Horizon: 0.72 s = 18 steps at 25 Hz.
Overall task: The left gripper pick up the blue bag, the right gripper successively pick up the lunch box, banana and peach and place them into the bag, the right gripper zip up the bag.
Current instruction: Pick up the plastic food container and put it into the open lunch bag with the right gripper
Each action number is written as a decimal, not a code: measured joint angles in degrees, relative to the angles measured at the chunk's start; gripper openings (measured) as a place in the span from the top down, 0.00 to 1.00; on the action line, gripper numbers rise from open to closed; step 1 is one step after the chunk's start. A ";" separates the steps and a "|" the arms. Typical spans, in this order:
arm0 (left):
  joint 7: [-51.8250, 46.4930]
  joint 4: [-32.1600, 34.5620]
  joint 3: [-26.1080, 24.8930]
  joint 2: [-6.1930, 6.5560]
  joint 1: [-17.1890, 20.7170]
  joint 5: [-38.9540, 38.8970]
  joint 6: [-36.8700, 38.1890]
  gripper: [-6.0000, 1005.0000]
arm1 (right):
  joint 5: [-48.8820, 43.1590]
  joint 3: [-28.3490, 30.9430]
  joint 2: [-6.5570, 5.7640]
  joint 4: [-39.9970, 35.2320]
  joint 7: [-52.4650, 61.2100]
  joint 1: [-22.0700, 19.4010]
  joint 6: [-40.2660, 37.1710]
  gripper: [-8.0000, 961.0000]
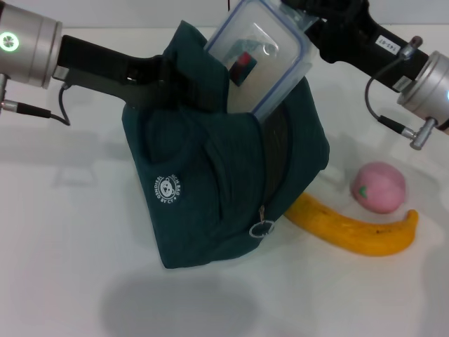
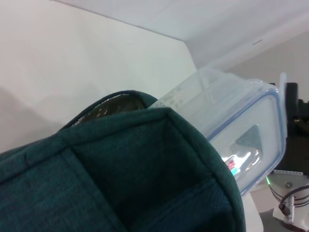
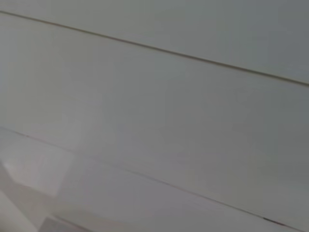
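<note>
The blue bag [image 1: 210, 182] hangs tilted above the table, and my left gripper [image 1: 163, 76] is shut on its upper left edge. Its mouth faces up and to the right. The clear lunch box [image 1: 259, 60] with a blue-rimmed lid stands slanted, its lower end inside that opening. My right gripper [image 1: 298, 15] holds the box's upper end at the top of the head view. On the table to the right lie the banana [image 1: 351, 232] and the pink peach [image 1: 379, 187]. The left wrist view shows the bag [image 2: 120, 169] with the lunch box [image 2: 241, 130] sticking out behind its rim.
The bag's metal zipper ring [image 1: 262, 229] dangles at its lower front. The bag's shadow [image 1: 182, 305] falls on the white table below it. The right wrist view shows only pale wall panels.
</note>
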 joint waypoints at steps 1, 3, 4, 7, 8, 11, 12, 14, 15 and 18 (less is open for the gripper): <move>0.19 0.00 0.00 -0.03 -0.05 -0.03 -0.01 0.96 | -0.58 0.00 0.00 -0.10 -0.06 0.36 0.03 0.86; 0.47 0.00 0.01 -0.05 -0.18 -0.17 -0.05 0.96 | -1.45 0.00 0.00 -0.11 -0.19 1.16 -0.05 0.86; 0.47 0.00 0.01 -0.05 -0.18 -0.17 -0.05 0.96 | -1.66 0.00 0.00 -0.09 -0.17 1.42 -0.07 0.86; 0.59 0.00 0.08 -0.04 -0.26 -0.63 -0.07 0.96 | -1.62 0.38 0.00 0.13 0.24 1.65 0.19 0.86; 0.60 0.00 0.10 0.00 -0.29 -0.68 -0.07 0.96 | -1.50 0.49 0.00 0.14 0.48 1.58 0.28 0.86; 0.62 0.00 0.10 0.06 -0.36 -0.71 -0.07 0.96 | -1.33 0.67 0.00 0.10 1.62 1.31 0.86 0.86; 0.66 0.00 0.10 0.07 -0.37 -0.71 -0.07 0.96 | -1.35 0.67 0.00 0.08 1.81 1.31 1.03 0.82; 0.77 0.00 0.11 0.08 -0.32 -0.71 -0.07 0.96 | -1.32 0.69 0.00 -0.03 1.86 1.20 1.11 0.73; 0.91 0.00 0.11 0.08 -0.25 -0.71 -0.06 0.96 | -1.25 0.69 0.00 -0.21 1.88 1.07 1.06 0.69; 1.11 0.00 0.06 0.13 0.11 -0.71 -0.05 0.96 | -1.09 0.71 0.00 -1.63 1.90 0.48 0.33 0.57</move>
